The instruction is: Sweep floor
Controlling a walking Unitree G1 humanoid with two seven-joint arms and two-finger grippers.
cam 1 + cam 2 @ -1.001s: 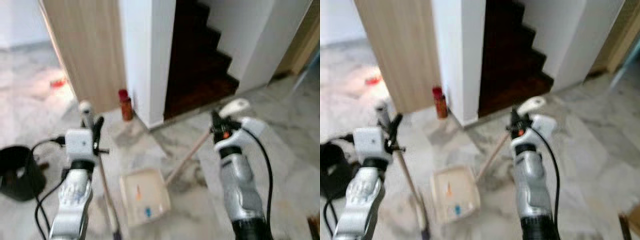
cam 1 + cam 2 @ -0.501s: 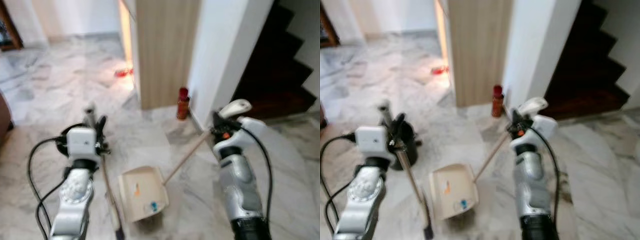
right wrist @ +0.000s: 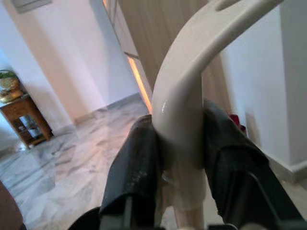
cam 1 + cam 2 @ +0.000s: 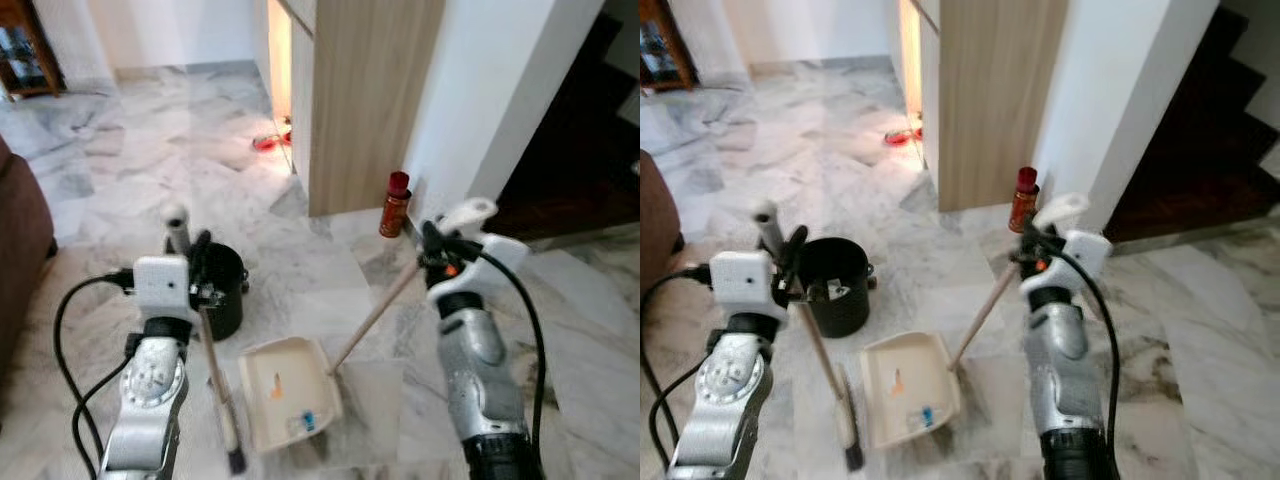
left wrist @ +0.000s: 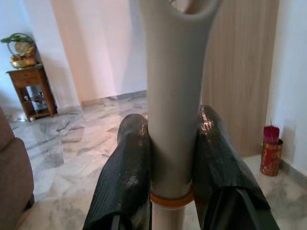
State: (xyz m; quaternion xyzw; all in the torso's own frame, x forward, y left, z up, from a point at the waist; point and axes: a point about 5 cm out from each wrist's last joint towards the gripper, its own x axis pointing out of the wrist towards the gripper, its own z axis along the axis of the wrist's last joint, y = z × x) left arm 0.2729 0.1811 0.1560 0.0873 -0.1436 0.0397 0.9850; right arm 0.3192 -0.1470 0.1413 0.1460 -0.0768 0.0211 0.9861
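My left gripper (image 4: 190,262) is shut on the pale handle of a broom (image 4: 217,385), whose dark bristle head rests on the marble floor near my feet; in the left wrist view the black fingers (image 5: 128,163) clamp the handle (image 5: 175,96). My right gripper (image 4: 432,248) is shut on the curved cream grip of a dustpan handle (image 4: 375,315). The cream dustpan (image 4: 288,390) hangs just above the floor between my arms, with small orange and blue scraps inside. The right wrist view has the fingers (image 3: 136,167) around that grip (image 3: 184,110).
A black bucket (image 4: 222,290) stands on the floor just behind the broom. A red bottle (image 4: 395,205) sits at the base of a wooden panel (image 4: 370,90) and white wall. Dark stairs (image 4: 1200,130) are at right, a brown sofa edge (image 4: 18,250) at left. Small red objects lie farther off.
The camera has swung left: the stairs slid toward the right edge, and the sofa came into view. Both grippers keep their hold on broom and dustpan handle.
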